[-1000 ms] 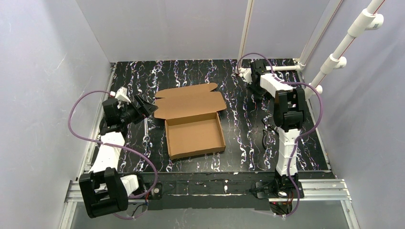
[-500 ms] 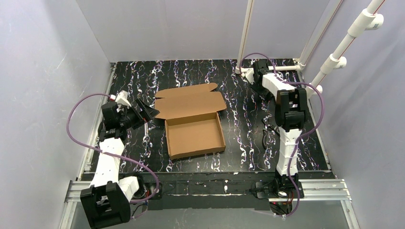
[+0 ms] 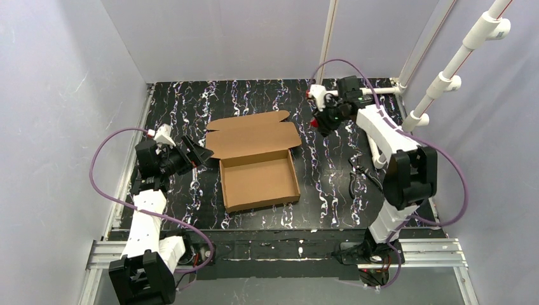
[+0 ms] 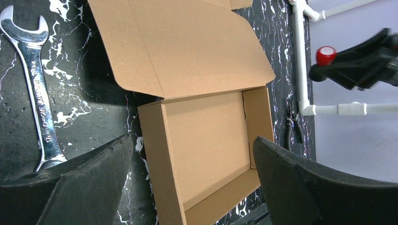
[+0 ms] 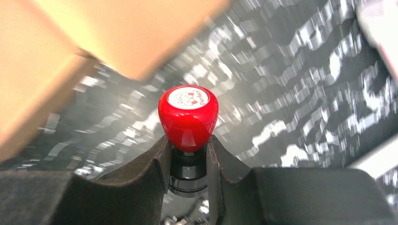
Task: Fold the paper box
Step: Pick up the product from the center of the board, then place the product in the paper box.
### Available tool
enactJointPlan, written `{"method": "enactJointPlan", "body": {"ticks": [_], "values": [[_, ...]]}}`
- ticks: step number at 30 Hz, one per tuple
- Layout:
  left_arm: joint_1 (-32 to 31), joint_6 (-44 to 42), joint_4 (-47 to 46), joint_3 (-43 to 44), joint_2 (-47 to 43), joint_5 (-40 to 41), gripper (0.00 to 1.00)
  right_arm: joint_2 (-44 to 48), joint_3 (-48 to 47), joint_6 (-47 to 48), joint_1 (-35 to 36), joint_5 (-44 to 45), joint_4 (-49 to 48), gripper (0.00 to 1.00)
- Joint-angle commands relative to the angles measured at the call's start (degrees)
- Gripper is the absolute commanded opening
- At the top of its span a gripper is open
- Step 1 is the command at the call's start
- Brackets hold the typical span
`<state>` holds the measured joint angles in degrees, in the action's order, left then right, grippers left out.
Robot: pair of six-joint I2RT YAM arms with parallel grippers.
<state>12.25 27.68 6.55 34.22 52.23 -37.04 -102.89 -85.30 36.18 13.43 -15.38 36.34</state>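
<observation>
The box is plain brown corrugated cardboard and sits near the middle of the black, white-streaked table, turned a little out of square with its edges. Its near part is folded into a shallow tray: all four low walls stand upright and the corners are closed. The lid is hinged on the tray's far wall and lies open, spread toward the far side of the table. The lid has rounded corners, and a narrow strip with a notched edge runs along its far side. The left wrist view shows the left end of the lid lifted slightly, with a shadow under it.

Inside the tray only its bare cardboard floor shows.

The left gripper hovers just left of the box, beside the lid's left corner, pointing at the box with its fingers spread wide and nothing between them. A silver wrench lies on the table on that side, apart from the lid.

The right gripper hangs over the far table, beyond the lid's right corner and clear of the box. Its fingers pinch the dark neck of a knob with a glossy red cap and a white label on top. A dark tool lies on the table to the right of the tray.
</observation>
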Motion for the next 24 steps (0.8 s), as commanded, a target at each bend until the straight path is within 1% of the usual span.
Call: {"method": "enactJointPlan", "body": {"ticks": [1,3,5,10,12,14,17,18,19,20,22,24], "values": [[0.14,-0.53,1.22,-0.16,0.36,-0.50,0.98,5.48,0.04,-0.11,9.87,-18.43,3.35,0.17],[0.10,-0.27,1.91,0.00,0.90,0.35,0.98,4.97,-0.18,-0.27,13.62,-21.18,4.48,0.18],[0.14,0.36,3.36,0.53,1.56,1.89,0.98,3.80,0.01,-0.30,17.26,-21.63,4.50,0.19],[0.13,0.70,3.34,0.76,2.84,0.13,0.98,-0.59,0.54,0.50,26.88,-14.45,4.46,0.21],[0.09,0.67,3.94,0.99,3.21,-0.36,0.98,-2.35,0.63,0.56,29.41,-12.26,4.28,0.23],[0.10,0.57,4.53,1.26,3.44,-0.94,0.98,-3.73,0.15,0.56,31.02,-9.61,4.30,0.33],[0.12,0.53,5.11,1.45,3.29,-1.33,0.98,-4.62,-2.00,1.24,31.74,-7.47,5.97,0.62],[0.14,0.53,5.28,1.52,3.17,-1.44,0.98,-4.43,-3.01,1.75,31.74,-6.80,7.06,0.70],[0.12,0.53,5.39,1.53,3.03,-1.58,0.98,-3.87,-3.83,2.52,31.74,-6.02,8.13,0.77],[0.14,0.61,5.47,1.51,2.82,-1.75,0.98,-3.24,-4.43,3.35,31.74,-5.26,9.30,0.82],[0.08,1.04,5.52,1.47,2.52,-2.41,0.98,-1.11,-4.84,5.44,31.60,-4.78,11.35,0.90],[0.14,1.42,5.95,1.55,2.01,-3.10,0.98,1.23,-4.52,8.63,30.92,-6.43,15.03,0.97]]}}
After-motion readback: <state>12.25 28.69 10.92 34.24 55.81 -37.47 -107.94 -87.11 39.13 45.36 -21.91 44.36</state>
